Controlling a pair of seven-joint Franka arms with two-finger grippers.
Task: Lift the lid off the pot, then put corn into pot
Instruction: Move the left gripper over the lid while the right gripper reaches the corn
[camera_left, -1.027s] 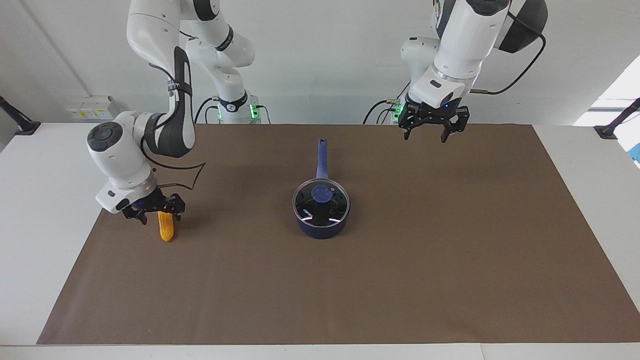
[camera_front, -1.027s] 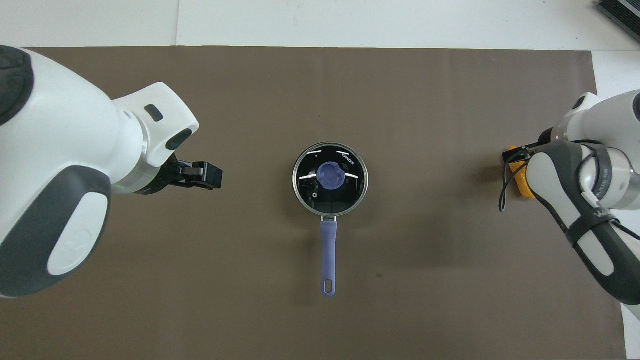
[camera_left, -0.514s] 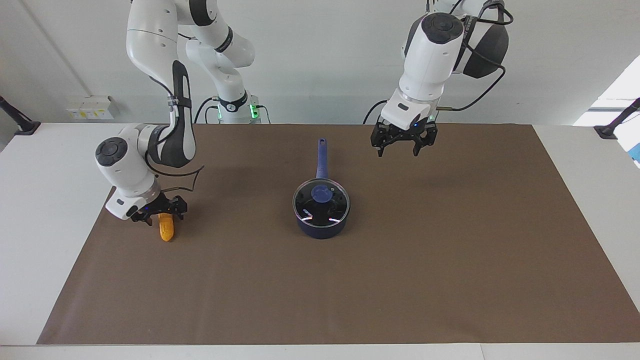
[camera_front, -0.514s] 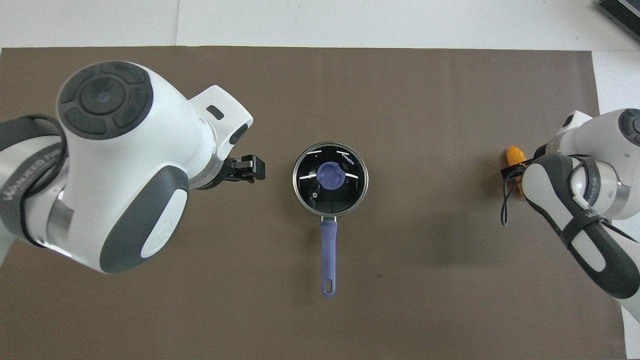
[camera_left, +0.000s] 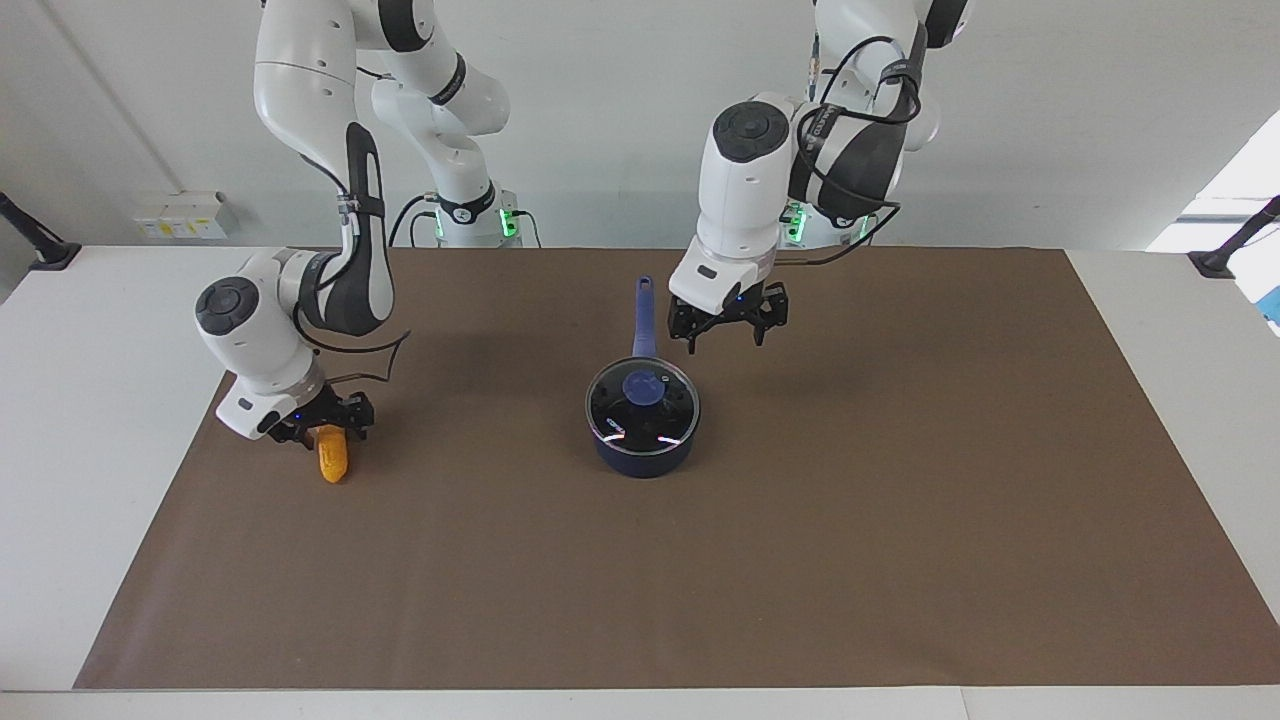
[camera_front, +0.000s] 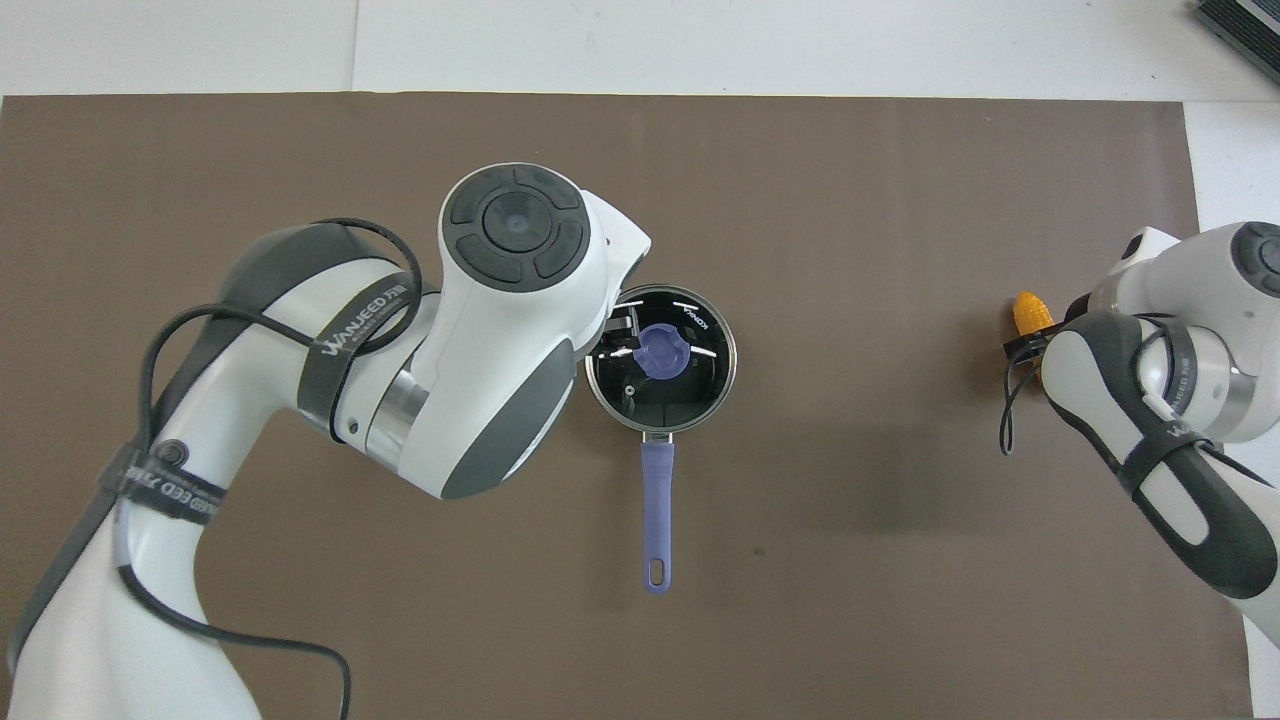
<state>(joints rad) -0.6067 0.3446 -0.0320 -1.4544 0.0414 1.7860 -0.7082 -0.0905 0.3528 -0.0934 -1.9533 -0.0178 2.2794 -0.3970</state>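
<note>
The pot (camera_left: 645, 452) stands mid-mat with its blue-purple handle (camera_left: 643, 315) pointing toward the robots. The glass lid (camera_left: 660, 412) sits on the pot, blue knob (camera_left: 642, 387) up. My left gripper (camera_left: 725, 340) hangs open above the mat, beside the handle's root, toward the left arm's end. From overhead only its tip (camera_front: 618, 335) shows at the lid's (camera_front: 690, 375) rim. The corn (camera_left: 333, 462) lies on the mat toward the right arm's end. My right gripper (camera_left: 322, 430) is down around the corn's middle. Overhead, the right arm hides most of the corn (camera_front: 1032, 312).
A brown mat (camera_left: 900, 500) covers most of the white table (camera_left: 100, 330). Black camera mounts (camera_left: 45, 250) stand at the table's corners by the wall. The left arm's wrist (camera_front: 480, 330) blocks the overhead view of the mat beside the pot.
The left arm has swung in from its own end of the table and come down beside the pot. The right gripper has sunk slightly onto the corn, which has not moved.
</note>
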